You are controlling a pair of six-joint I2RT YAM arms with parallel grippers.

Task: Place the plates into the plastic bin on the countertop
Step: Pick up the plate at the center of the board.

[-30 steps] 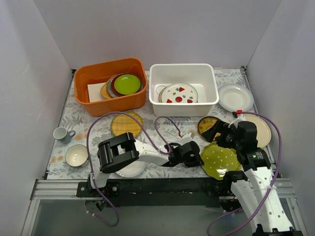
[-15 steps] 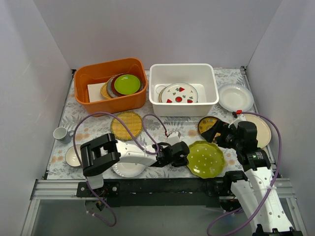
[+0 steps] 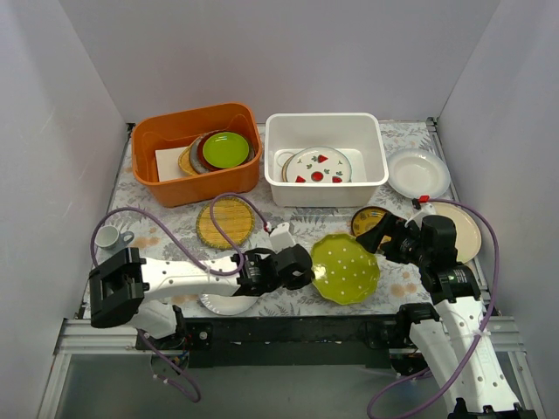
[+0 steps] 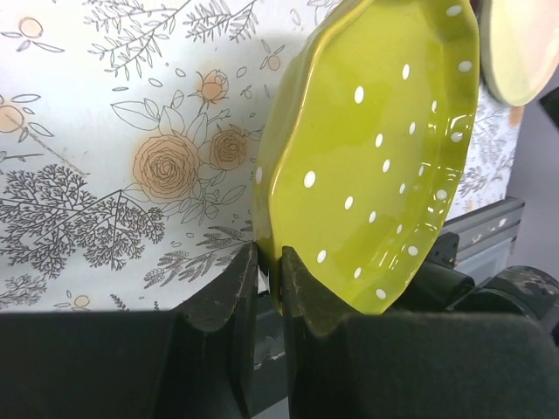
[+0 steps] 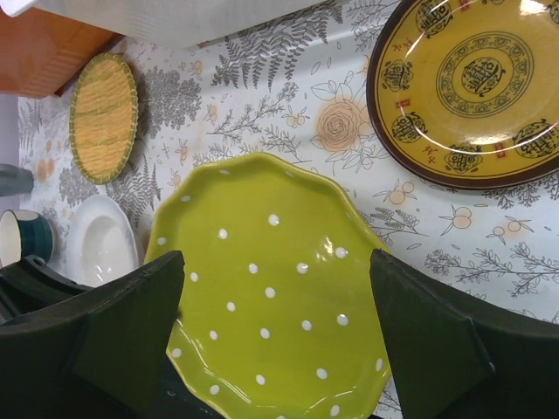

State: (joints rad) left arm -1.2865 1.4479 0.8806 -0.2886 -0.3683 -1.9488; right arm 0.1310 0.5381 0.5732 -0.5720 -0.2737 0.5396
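Green dotted plate (image 4: 376, 166) clenched by its rim between the left jaws, tilted over the worktop (image 4: 79, 131), right jaws released wide, plate just ahead

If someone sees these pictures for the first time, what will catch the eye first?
The bright green white-dotted plate, pinched at its rim by the left gripper, near the front of the countertop. Behind it stand two tubs side by side: the orange tub on the left, the white plastic bin on the right.
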